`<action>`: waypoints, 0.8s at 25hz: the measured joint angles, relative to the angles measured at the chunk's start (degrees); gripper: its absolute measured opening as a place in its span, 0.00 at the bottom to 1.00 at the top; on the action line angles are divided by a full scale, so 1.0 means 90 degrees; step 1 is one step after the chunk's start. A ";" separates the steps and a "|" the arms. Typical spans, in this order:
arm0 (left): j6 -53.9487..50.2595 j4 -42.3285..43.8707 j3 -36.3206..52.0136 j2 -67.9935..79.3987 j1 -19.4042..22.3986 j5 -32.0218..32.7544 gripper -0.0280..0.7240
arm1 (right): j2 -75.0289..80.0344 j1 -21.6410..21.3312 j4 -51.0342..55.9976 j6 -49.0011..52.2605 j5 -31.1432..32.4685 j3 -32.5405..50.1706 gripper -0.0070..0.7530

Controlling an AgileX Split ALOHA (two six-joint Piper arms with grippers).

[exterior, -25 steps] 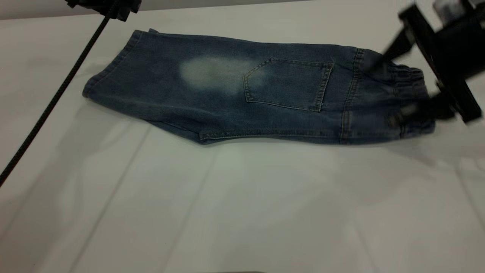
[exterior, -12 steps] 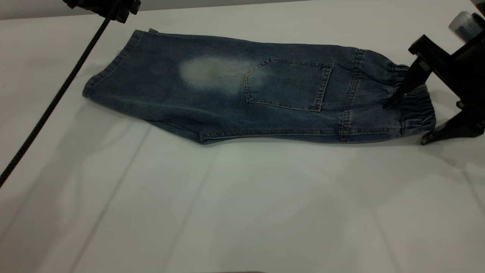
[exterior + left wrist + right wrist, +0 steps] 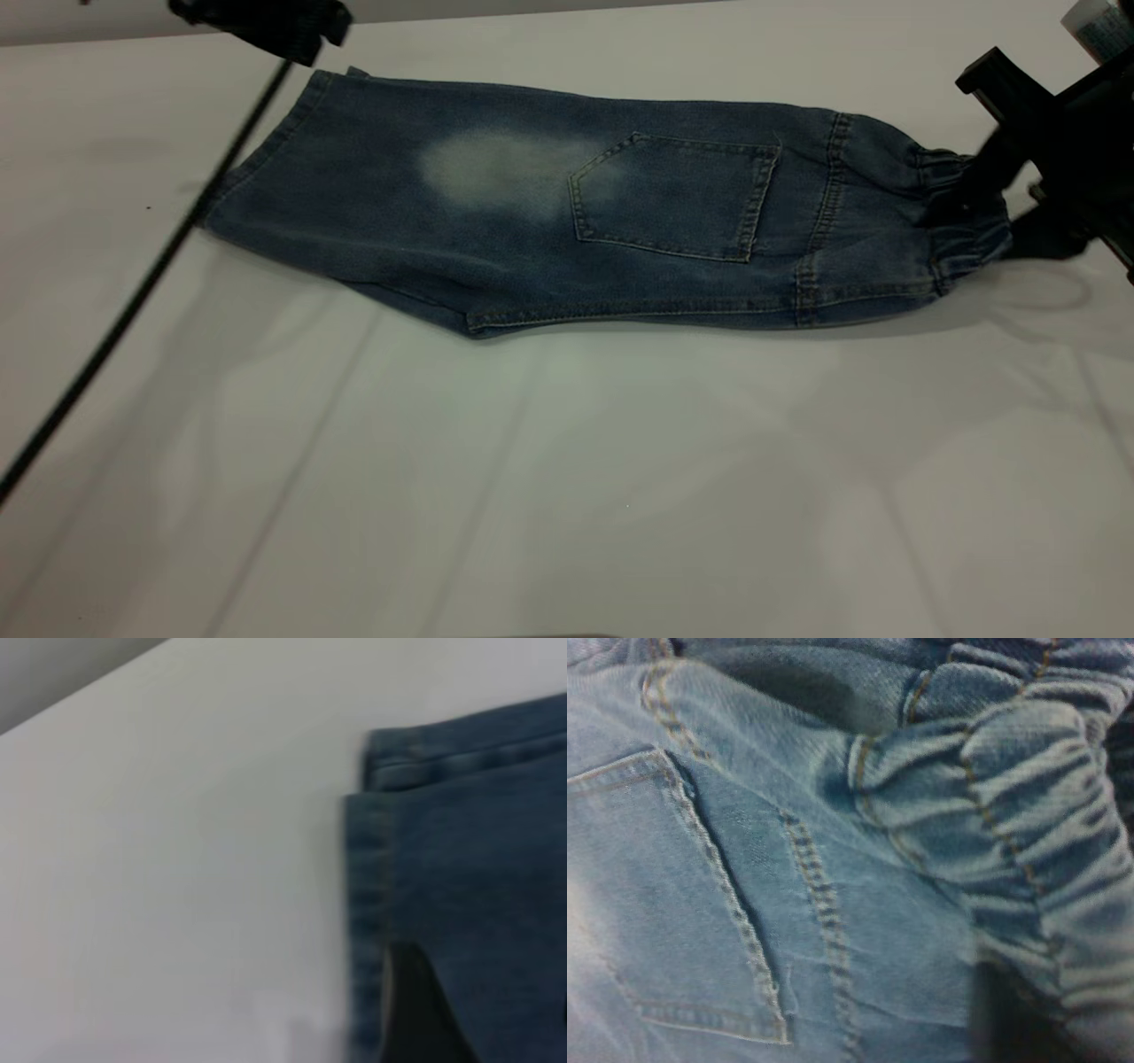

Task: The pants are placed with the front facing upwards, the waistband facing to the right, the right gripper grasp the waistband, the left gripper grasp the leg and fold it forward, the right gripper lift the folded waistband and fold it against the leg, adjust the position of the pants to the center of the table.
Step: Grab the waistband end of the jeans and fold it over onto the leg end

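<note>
Pants (image 3: 567,204) lie across the far half of your table (image 3: 567,478), folded lengthwise, with the square back pocket (image 3: 673,197) and one pale faded patch (image 3: 500,173) facing up. Your leg hems (image 3: 266,146) point left, and the waistband (image 3: 961,221) points right, near the table's right edge. The near edge of the pants runs roughly level, with a stitched hem line showing along it.

At the right end you have the right gripper (image 3: 992,199) closed on the waistband: its black fingers pinch the gathered denim, which bunches and rises slightly off the table there, while the rest of the pants stays flat. In the right wrist view you see the ruffled elastic (image 3: 1010,833) bunched up close to the camera, with the pocket (image 3: 673,904) and tan seam stitching (image 3: 819,930) to the left of it.

At the far left, your left gripper (image 3: 266,22) hangs just above the far corner of the leg hems, apart from the cloth, its braided cable (image 3: 133,292) trailing down toward the near left. Only its black body shows in the exterior view. In the left wrist view you see one dark fingertip (image 3: 416,1010) over the leg (image 3: 469,886) beside the hem edge; you cannot tell how wide its jaws stand.
</note>
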 joint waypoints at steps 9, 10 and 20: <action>-0.0042 -0.0034 0.0241 0.0199 -0.1091 -0.0017 0.51 | -0.0626 0.0000 0.0789 -0.1454 0.0699 -0.0498 0.09; -0.0077 -0.0034 0.0246 0.0276 -0.1221 -0.0029 0.51 | -0.0749 0.0000 0.0797 -0.1515 0.0787 -0.0637 0.09; -0.0366 -0.0034 0.0246 0.0947 -0.2616 -0.0962 0.51 | -0.1145 0.0000 0.0636 -0.1598 0.2471 -0.1273 0.09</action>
